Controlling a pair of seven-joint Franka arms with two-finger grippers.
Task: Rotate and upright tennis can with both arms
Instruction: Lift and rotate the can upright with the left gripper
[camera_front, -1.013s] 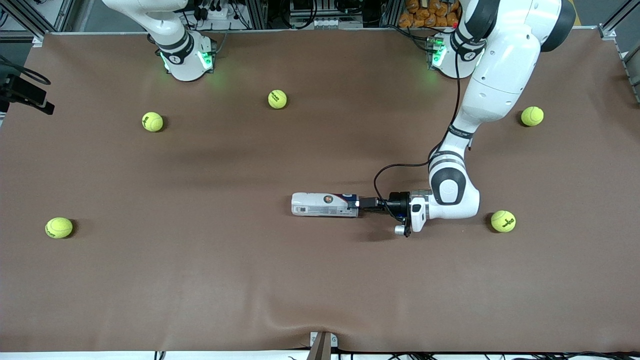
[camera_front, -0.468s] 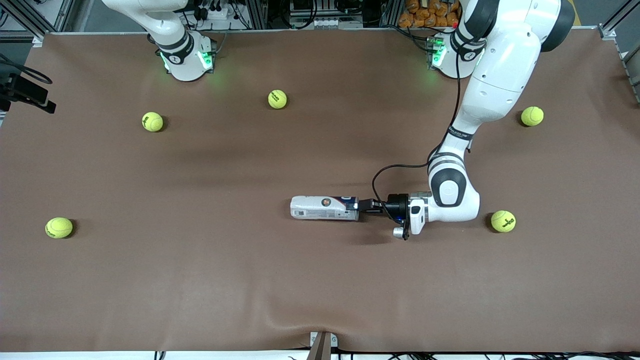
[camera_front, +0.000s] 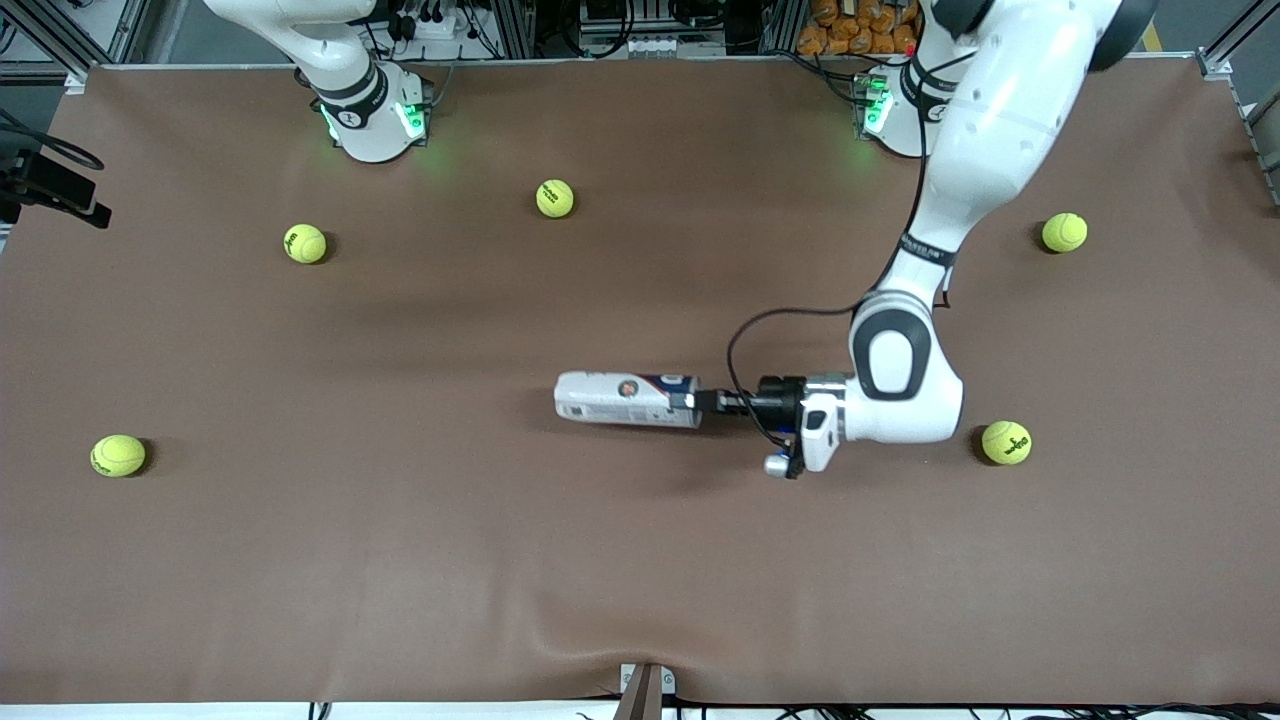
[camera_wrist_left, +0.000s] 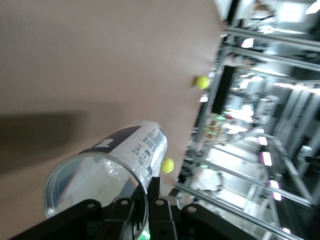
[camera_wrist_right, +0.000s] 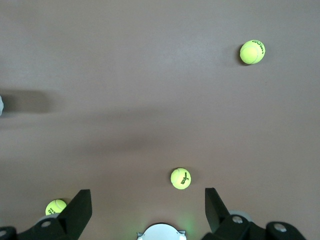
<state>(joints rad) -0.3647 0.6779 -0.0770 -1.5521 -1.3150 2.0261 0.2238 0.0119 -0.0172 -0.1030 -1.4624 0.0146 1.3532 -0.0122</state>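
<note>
The tennis can (camera_front: 625, 399) is held in the air on its side over the table's middle, with its white and dark-blue label and small round logo facing up. My left gripper (camera_front: 702, 402) is shut on the can's silvery open rim, at the end toward the left arm's end of the table. In the left wrist view the can (camera_wrist_left: 107, 167) is clear and empty, and the gripper (camera_wrist_left: 146, 201) pinches its wall, one finger inside and one outside. My right gripper (camera_wrist_right: 147, 207) is open and empty high over the table. It is partly in sight at the left edge of the front view.
Five yellow-green tennis balls lie on the brown table: one (camera_front: 1006, 442) close beside the left arm's wrist, one (camera_front: 1064, 232) near the left arm's end, two (camera_front: 555, 198) (camera_front: 305, 243) near the right arm's base, and one (camera_front: 118, 455) at the right arm's end.
My left gripper has moved the can toward the right arm's end of the table. The can has turned a little about its long axis. The right arm has not moved.
</note>
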